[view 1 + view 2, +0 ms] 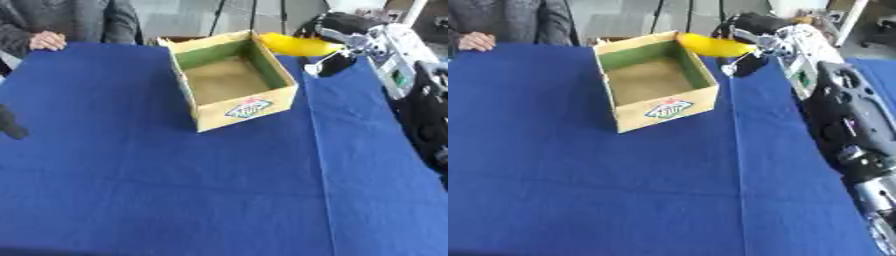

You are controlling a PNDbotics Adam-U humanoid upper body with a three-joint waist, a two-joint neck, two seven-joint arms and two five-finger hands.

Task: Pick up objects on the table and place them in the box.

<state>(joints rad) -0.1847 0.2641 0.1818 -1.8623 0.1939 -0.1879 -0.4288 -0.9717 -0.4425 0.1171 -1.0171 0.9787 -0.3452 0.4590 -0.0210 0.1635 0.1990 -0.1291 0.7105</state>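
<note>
- The box (234, 80) looks like matt cardboard — tan outside, green on the inner walls, with a printed label on its front.
- The table (131, 175) wears a blue cloth, matt and faintly creased.
- The banana (713, 45) has smooth yellow skin.
- The right hand (750, 30) looks like black plastic — silver metal at the joints.

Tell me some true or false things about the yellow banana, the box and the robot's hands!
1. The robot's right hand holds the yellow banana. True.
2. The banana lies on the blue tablecloth. False: it is held in the air at the far right rim of the open cardboard box.
3. The box is full of things. False: nothing shows inside it.
4. The box has a colourful label on its front wall. True.
5. The left hand is holding the box. False: it sits at the picture's left edge, away from the box.
</note>
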